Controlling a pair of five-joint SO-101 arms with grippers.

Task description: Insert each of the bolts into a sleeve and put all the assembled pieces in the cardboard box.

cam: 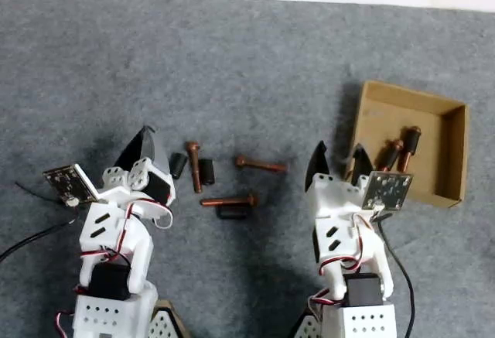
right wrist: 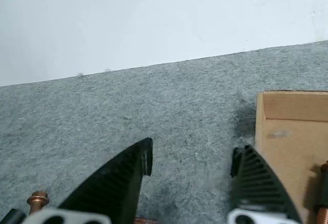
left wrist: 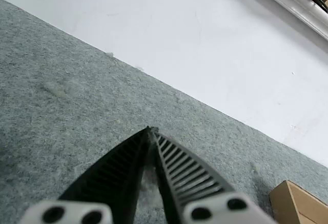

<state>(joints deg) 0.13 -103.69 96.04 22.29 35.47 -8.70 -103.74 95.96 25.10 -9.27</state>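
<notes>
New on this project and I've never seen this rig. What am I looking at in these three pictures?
Two small robot arms on a grey mat. The high view looks down on both; each wrist view rides on one arm, looking past its jaws. The left arm has its jaws shut, the right arm open beside the cardboard box; both hold nothing. On the mat lie three copper bolts and three black sleeves. Two assembled pieces already lie in the box.
</notes>
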